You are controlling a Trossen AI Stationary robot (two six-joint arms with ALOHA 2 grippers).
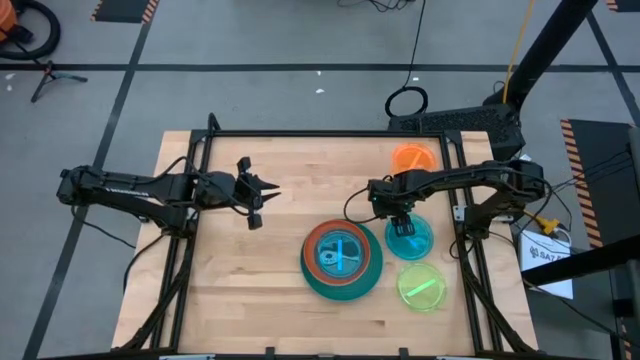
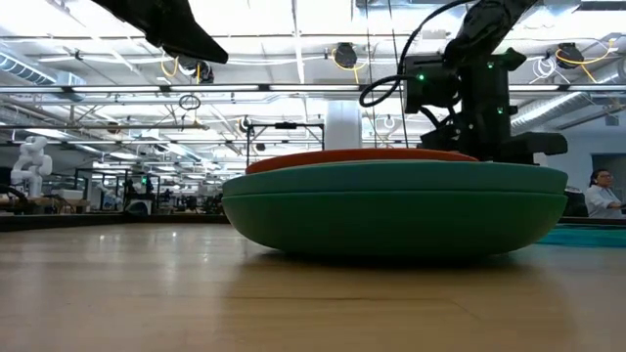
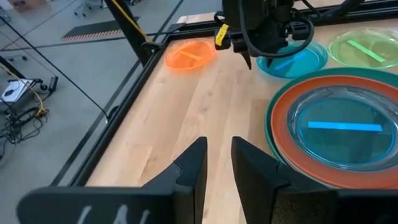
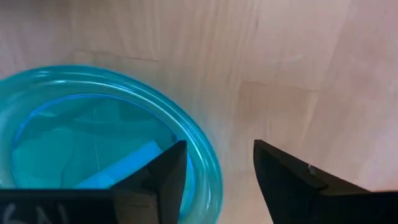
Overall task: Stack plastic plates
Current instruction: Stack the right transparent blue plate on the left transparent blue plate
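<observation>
A stack (image 1: pixel 342 262) stands at the table's middle near side: a large teal plate at the bottom, a red-orange plate (image 3: pixel 292 149) on it, and a translucent blue plate (image 3: pixel 345 127) on top. A small blue plate (image 1: pixel 410 238) lies flat to the right of the stack. My right gripper (image 4: pixel 214 171) hangs open over this plate's rim (image 4: pixel 208 168), one finger above the inside and one above the wood outside. My left gripper (image 3: pixel 217 162) is open and hovers left of the stack. An orange plate (image 1: pixel 413 157) and a lime plate (image 1: pixel 422 287) lie flat on their own. My right gripper comes at the small blue plate from above, its fingers astride the rim (image 4: pixel 208 168) on the side toward the orange plate. Whether either finger touches the plate, I cannot tell. The plate lies flat on the table.
A black frame rail (image 1: pixel 330 133) runs along the table's far edge, with side rails left and right. Bare wood (image 1: pixel 240 280) spreads left of the stack. In the low view the stack (image 2: pixel 391 210) fills the middle, and a person (image 2: pixel 599 194) sits in the room behind.
</observation>
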